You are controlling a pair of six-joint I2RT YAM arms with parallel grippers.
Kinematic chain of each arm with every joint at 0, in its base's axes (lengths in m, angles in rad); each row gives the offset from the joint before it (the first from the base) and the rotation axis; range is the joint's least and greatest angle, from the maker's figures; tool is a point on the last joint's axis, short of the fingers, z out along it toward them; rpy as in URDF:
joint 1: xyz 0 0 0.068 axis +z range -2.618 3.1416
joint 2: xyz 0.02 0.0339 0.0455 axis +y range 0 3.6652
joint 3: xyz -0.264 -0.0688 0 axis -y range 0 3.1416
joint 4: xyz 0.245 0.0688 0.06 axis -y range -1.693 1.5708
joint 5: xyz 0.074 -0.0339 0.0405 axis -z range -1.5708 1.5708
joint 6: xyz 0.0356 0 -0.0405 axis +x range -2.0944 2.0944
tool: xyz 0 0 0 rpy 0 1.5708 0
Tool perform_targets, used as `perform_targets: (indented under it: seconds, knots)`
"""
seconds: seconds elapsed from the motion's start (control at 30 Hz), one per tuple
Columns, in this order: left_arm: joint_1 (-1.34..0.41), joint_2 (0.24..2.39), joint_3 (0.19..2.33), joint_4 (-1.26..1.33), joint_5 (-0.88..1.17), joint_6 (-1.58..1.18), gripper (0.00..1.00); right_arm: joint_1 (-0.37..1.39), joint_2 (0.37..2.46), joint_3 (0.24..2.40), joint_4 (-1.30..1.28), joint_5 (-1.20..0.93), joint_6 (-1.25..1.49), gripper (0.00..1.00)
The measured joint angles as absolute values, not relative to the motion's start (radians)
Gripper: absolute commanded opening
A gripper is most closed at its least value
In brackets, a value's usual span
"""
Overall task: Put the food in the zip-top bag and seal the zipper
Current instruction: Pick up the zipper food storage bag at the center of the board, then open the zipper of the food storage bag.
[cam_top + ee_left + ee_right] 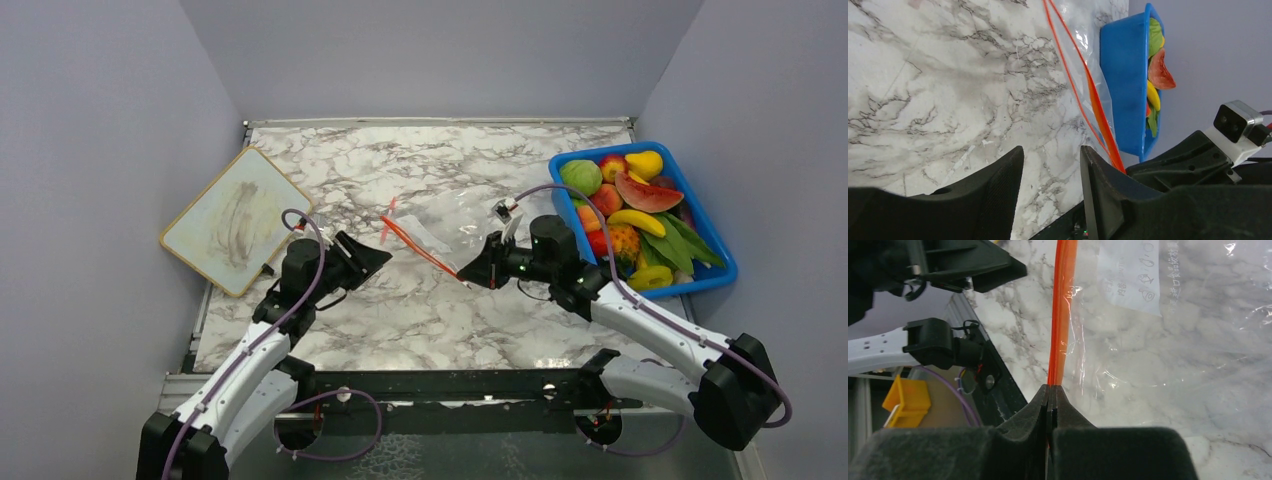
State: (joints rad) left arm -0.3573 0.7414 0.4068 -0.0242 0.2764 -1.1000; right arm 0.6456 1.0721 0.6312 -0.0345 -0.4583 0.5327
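Right of bag [455, 220]: blue bin [700, 285] w/ food [645, 192]; board [237, 220] left.

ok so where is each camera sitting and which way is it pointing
Top external: above and behind the bases, looking down on the table; both arms show, left gripper and right gripper.
Left wrist: low, looking across the table to the blue bin; its open fingers show.
Right wrist: looks along the zipper, its fingers shut on it.
Shared: both wrist views show the zip-top bag and the other arm's gripper.
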Motion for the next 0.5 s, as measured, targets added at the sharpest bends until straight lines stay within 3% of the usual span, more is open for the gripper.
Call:
perform_targets:
  seconds: [0.5]
  knots:
    - [-0.382,0.926,0.364,0.227,0.288,-1.261,0.46,0.646,1.052,0.593,0.085,-0.552,0.647,0.01]
